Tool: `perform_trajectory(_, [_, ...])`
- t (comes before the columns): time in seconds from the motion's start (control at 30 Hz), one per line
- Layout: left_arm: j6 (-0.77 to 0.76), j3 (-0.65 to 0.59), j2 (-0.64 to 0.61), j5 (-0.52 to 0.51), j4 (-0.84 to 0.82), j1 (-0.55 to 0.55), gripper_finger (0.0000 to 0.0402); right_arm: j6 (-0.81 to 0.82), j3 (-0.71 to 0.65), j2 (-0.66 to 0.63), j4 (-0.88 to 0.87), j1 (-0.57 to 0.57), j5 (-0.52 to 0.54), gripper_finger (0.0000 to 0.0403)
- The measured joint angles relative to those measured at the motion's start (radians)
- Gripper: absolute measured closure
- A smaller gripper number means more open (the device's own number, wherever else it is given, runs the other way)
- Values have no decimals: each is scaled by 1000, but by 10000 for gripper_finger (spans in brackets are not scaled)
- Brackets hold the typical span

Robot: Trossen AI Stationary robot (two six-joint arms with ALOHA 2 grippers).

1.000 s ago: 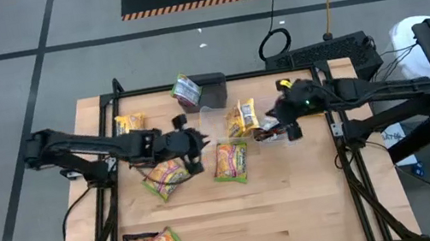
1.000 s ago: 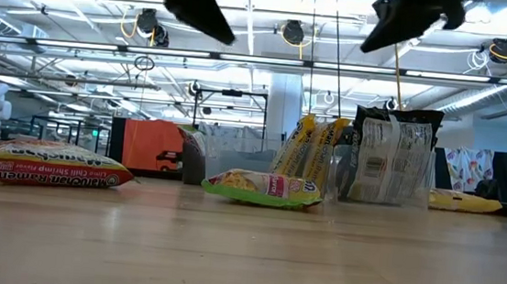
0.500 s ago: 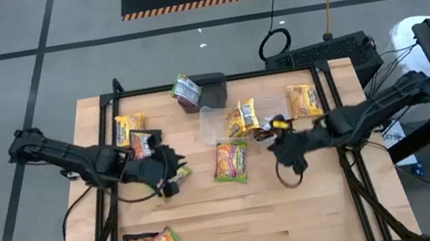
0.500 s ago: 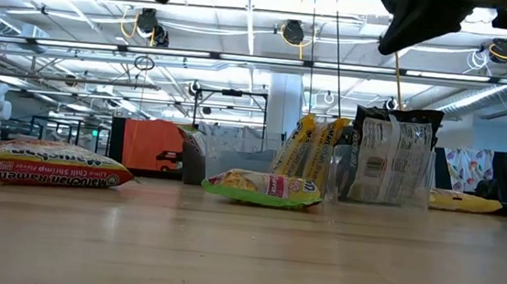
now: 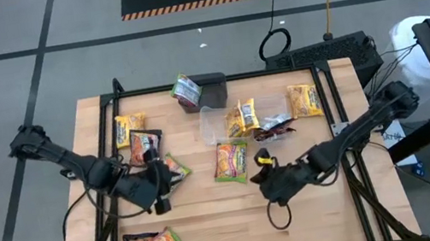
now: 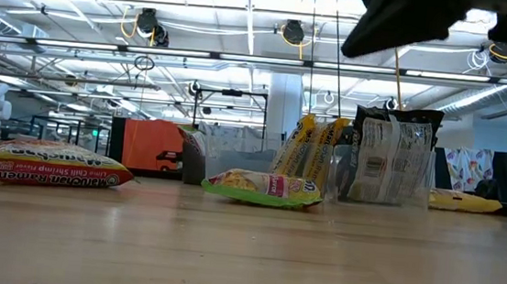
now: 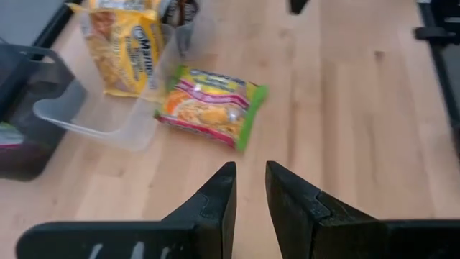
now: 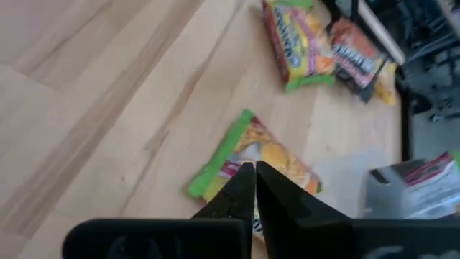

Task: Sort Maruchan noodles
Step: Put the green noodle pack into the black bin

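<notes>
Two dark, slender jointed arms, black cables alongside, each ending in matte black wedge-shaped jaws.

Both arms raised over the wooden table

Left gripper empty, fingers slightly parted, near its left side; right gripper pinched closed, empty, right of centre.

Noodle packets lie scattered across my table: green-edged ones flat at centre, left and near corner; yellow ones at the far side, some upright; dark ones among them.
</notes>
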Motion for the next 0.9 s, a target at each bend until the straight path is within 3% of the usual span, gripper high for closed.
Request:
perform_trajectory(0.43, [-79,0,0,-6,3,-99,319,-22,0,68,2,20,5,305])
perform_trajectory(0.63, [-81,0,0,-25,3,-109,319,-180,0,112,-10,20,8,296])
perform_trajectory(0.9, [-78,0,0,-25,3,-109,319,-295,0,267,25,0,78,296])
